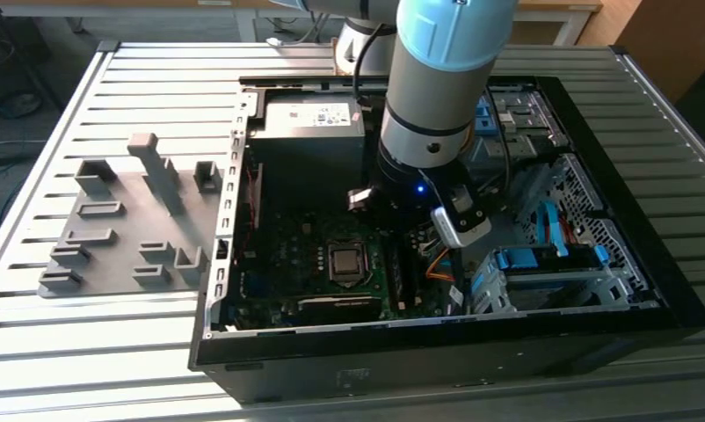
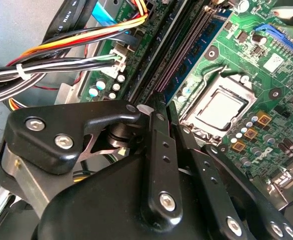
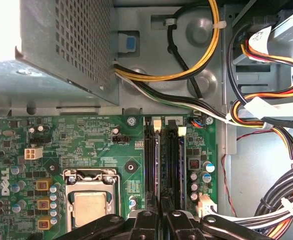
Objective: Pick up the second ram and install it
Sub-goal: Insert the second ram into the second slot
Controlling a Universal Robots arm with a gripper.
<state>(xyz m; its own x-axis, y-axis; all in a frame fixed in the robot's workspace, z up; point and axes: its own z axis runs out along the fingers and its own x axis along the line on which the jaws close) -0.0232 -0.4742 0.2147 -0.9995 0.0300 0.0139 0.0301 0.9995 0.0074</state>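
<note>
Gripper (image 3: 161,220) lowered inside open computer case (image 1: 634,290), directly over memory slots (image 3: 164,155) beside CPU socket (image 3: 90,202). Jaws nearly closed, fingers (image 2: 159,150) close together; grasp unconfirmed. Second ram (image 2: 189,75) apparently seated in slot; identity uncertain.

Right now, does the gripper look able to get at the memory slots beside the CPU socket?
Probably yes. In the wrist views the gripper sits right over the middle of the memory slots. The cables run off to the side along the case wall and do not cross the slots.
</note>
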